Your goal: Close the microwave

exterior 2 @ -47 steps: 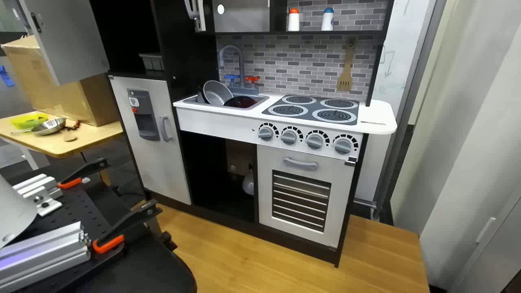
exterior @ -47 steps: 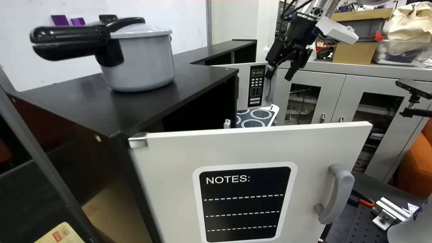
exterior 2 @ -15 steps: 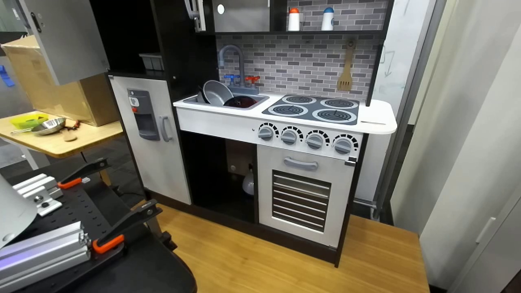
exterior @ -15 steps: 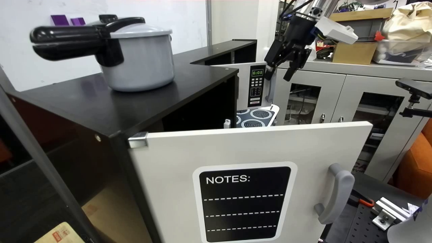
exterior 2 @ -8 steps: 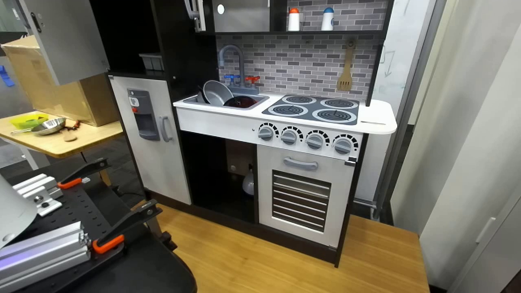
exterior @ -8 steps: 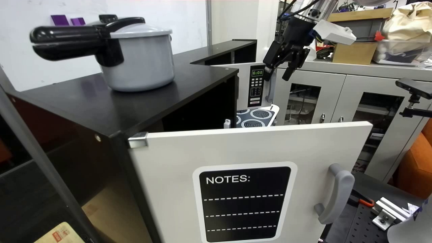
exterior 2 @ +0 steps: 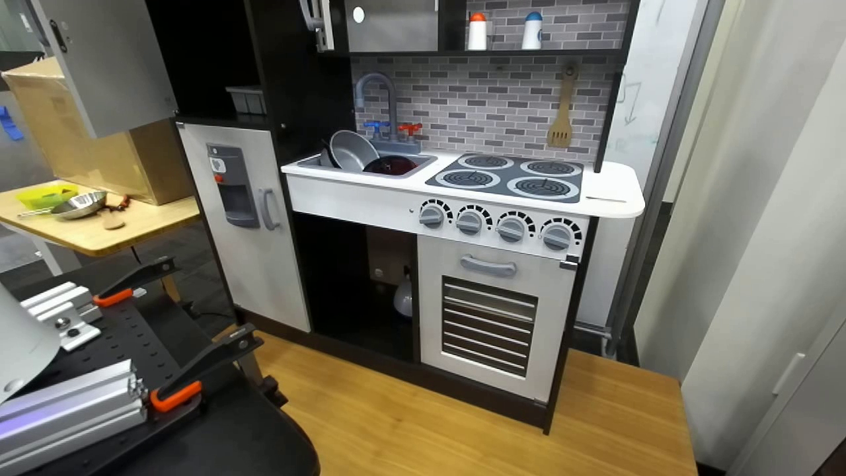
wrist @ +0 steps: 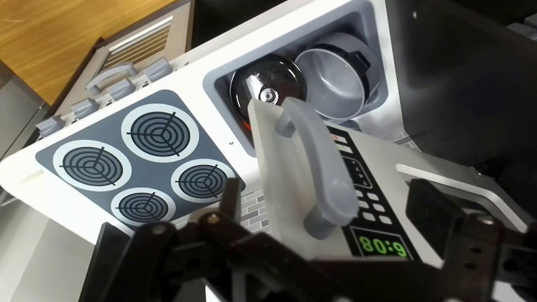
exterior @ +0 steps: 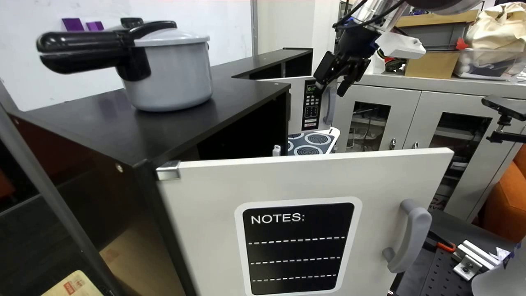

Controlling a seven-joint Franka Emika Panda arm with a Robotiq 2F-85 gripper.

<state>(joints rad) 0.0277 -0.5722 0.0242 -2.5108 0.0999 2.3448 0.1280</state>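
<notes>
The microwave door (exterior: 296, 107) is pale with a black keypad and green display. It stands open, swung out from the play kitchen. It shows edge-on in an exterior view (exterior 2: 328, 30) and large in the wrist view (wrist: 377, 147). Its grey handle (wrist: 321, 167) also shows in an exterior view (exterior: 330, 107). My gripper (exterior: 330, 91) is open and empty, at the upper part of the door beside the handle. In the wrist view my gripper (wrist: 327, 199) has its fingers apart on either side of the handle. I cannot tell whether a finger touches the door.
A grey pot (exterior: 168, 74) stands on the black cabinet top (exterior: 238, 88). A NOTES door (exterior: 205, 213) stands open in front. Below the microwave door are the stove top (wrist: 138, 159) and the sink (wrist: 218, 79), which holds a pan (wrist: 331, 79) and a dark lid (wrist: 256, 79).
My gripper has moved left and tilted in an exterior view, and a finger now covers part of the display. The wrist has shifted left. The microwave door has not visibly moved.
</notes>
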